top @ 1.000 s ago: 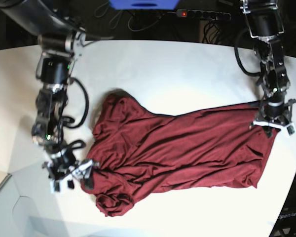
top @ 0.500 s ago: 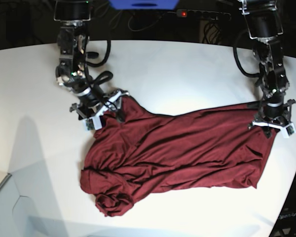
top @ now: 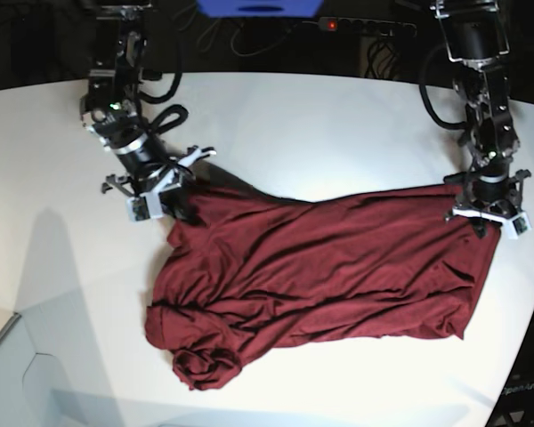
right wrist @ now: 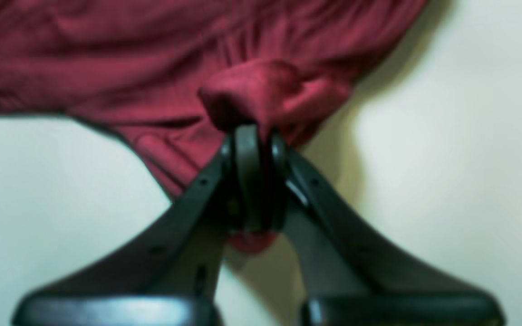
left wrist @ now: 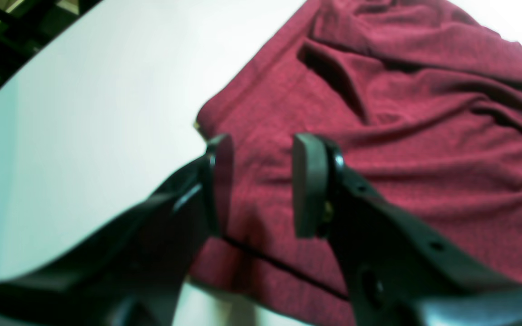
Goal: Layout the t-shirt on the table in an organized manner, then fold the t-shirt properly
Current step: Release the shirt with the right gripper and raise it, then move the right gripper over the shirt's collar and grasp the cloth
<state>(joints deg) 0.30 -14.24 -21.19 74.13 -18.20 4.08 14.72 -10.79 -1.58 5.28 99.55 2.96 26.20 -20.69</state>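
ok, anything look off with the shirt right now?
Yes. The t-shirt isn't laid flat: its near-left end is bunched into a rolled lump, and wrinkles run across the body. The right hand is shut on a pinched wad of cloth at the far-left corner. Nothing looks torn.

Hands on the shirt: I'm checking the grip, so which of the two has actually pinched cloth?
The right hand: it is shut on a bunched fold of the t-shirt. The left hand stands open over a flat corner, holding nothing.
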